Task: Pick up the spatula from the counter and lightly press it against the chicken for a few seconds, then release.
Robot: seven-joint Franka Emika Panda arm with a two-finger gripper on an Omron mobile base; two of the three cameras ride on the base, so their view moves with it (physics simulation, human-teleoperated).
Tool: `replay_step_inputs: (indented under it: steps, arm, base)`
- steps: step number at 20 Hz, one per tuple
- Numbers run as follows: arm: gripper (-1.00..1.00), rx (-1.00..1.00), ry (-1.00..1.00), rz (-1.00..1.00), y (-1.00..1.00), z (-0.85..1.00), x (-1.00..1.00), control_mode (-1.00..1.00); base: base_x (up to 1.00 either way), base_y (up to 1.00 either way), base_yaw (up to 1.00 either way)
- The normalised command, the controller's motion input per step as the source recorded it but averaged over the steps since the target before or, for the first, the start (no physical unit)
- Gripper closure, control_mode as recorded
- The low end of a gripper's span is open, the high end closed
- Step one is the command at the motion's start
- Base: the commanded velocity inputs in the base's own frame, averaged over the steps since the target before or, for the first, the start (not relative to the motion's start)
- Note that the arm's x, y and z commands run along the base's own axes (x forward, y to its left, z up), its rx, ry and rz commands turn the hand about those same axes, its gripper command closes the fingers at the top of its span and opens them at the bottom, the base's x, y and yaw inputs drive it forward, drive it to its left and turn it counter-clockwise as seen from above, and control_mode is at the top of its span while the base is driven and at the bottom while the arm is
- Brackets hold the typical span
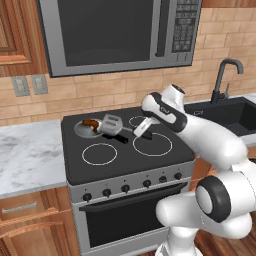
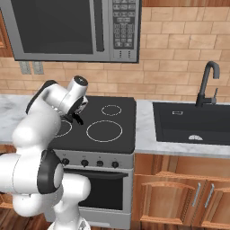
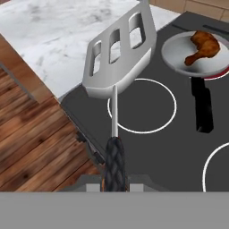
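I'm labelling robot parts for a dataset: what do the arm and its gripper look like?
The arm is glossy white, built of thick rounded links with dark grey to black rings at the joints. A round white cap sits at the wrist. The gripper has a small white body ending in two short dark fingers. The shells look plain and unmarked.

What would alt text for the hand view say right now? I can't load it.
A slotted metal spatula reaches up from the bottom edge, its blade over the black stove, not touching the chicken. The chicken leg lies in a grey pan at upper right; marble counter sits beyond the blade.
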Motion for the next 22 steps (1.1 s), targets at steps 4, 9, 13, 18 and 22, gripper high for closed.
replay_step_inputs:
  steps: [4, 9, 13, 18, 22]
  arm:
    - [1.00, 0.00, 0.00, 0.00, 0.00, 0.00, 0.24, -1.00]
    - [1.00, 0.00, 0.01, 0.00, 0.00, -0.04, 0.23, -1.00]
    - [1.00, 0.00, 0.02, 0.00, 0.00, -0.14, 0.23, -1.00]
    - [1.00, 0.00, 0.00, 0.00, 0.00, -0.16, 0.23, -1.00]
    - [1.00, 0.00, 0.00, 0.00, 0.00, -0.03, 0.22, -1.00]
  base:
    - [0.00, 0.00, 0.00]
    - [0.00, 0.00, 0.00]
    - [0.00, 0.00, 0.00]
    - [0.00, 0.00, 0.00]
    - [0.00, 0.00, 0.00]
